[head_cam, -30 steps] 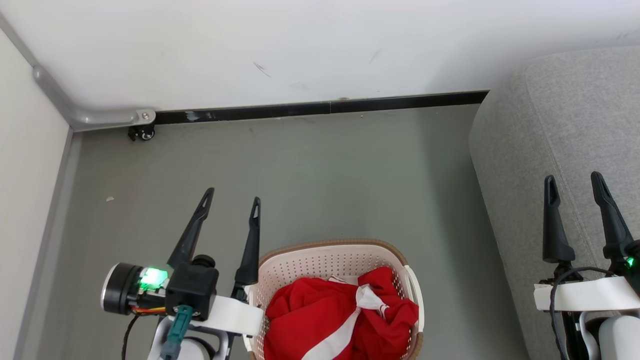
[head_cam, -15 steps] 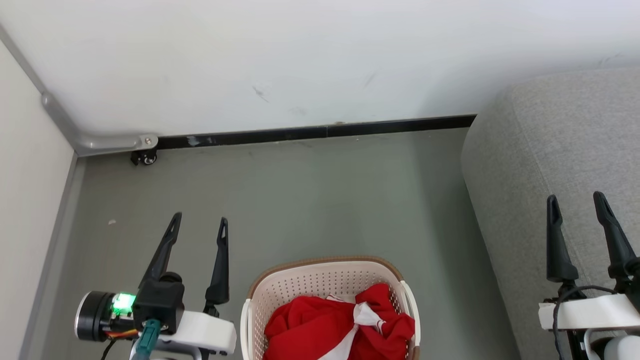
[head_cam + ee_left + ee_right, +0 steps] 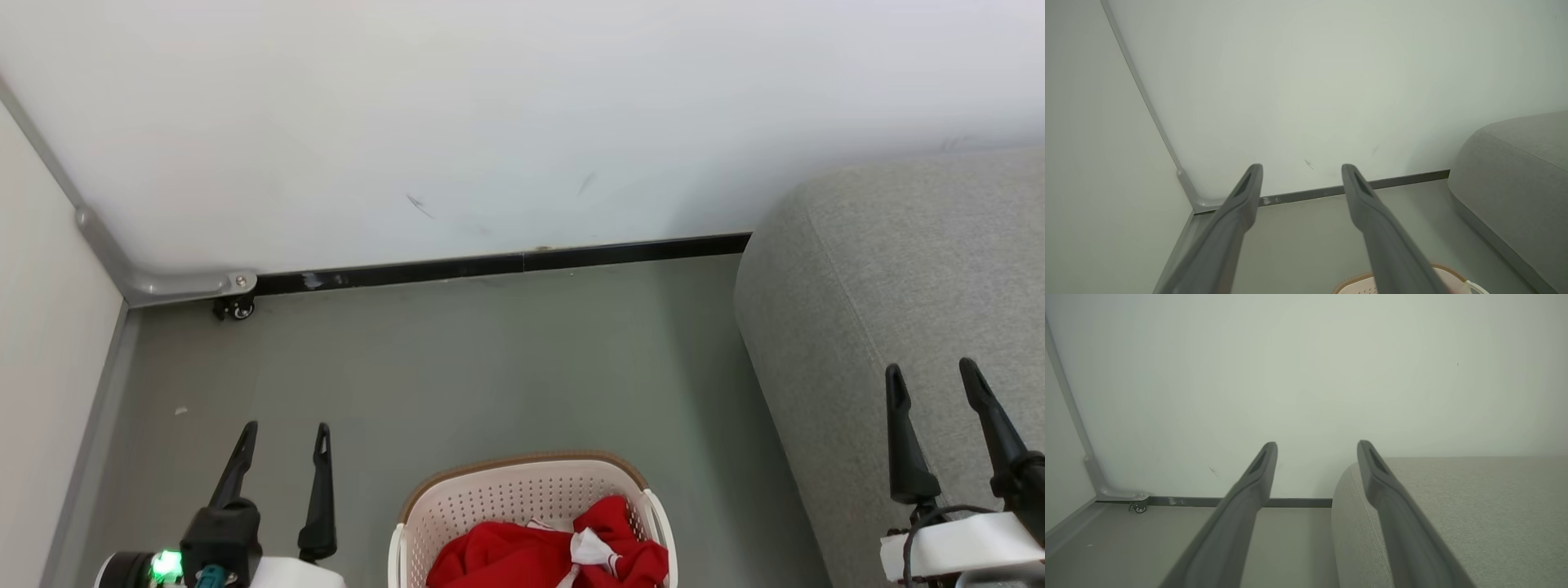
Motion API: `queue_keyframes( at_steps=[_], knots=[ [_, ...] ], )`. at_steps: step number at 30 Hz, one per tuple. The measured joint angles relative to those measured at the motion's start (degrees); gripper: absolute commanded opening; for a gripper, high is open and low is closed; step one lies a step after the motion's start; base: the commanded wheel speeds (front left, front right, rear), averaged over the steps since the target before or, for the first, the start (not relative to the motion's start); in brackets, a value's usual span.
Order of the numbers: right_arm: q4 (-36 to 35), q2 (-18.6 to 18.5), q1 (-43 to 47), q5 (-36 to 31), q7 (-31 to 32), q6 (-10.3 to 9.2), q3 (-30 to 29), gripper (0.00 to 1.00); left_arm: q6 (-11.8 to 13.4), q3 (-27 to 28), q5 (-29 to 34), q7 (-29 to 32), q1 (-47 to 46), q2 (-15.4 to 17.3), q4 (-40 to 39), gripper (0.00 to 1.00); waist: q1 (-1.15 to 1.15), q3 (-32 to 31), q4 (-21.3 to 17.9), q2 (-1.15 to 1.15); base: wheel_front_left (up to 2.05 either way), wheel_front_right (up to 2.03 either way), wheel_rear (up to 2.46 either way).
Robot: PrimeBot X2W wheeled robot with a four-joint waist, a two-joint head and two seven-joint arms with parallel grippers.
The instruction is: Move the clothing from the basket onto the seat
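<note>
The basket [image 3: 522,462] stands on the floor at the bottom middle of the head view, cream with a brown rim. Red clothing [image 3: 498,559] with a white tag lies bunched inside it. My left gripper [image 3: 286,429] hangs open and empty to the left of the basket, apart from it. Over the front part of the grey seat [image 3: 898,269] at the right, my right gripper [image 3: 931,369] is open and empty too. In the left wrist view the left gripper [image 3: 1302,168] points at the wall, with the basket rim [image 3: 1355,286] at the bottom edge. The right gripper [image 3: 1317,445] straddles the seat's edge [image 3: 1474,506].
A white wall with a black skirting [image 3: 506,263] closes the far side. A pale partition [image 3: 41,327] on a small caster [image 3: 235,308] bounds the left. Grey floor [image 3: 490,359] lies between the basket and the wall.
The head camera has tilted up, so everything sits lower in the picture. My left gripper has drawn left, away from the basket's rim. Both grippers stay open.
</note>
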Motion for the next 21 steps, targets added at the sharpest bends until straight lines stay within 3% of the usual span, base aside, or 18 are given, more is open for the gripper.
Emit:
queue_keyframes(
  at_steps=[21],
  knots=[
    [-3.33, 0.18, 4.82, 3.2, 4.95, 0.0, 2.35, 1.0, -0.2, 1.56, -3.25, -0.13, 4.7, 0.52, 0.26, 1.0, 0.0, -3.16, -1.17, 0.0, 0.0, 0.0, 0.0]
  ],
)
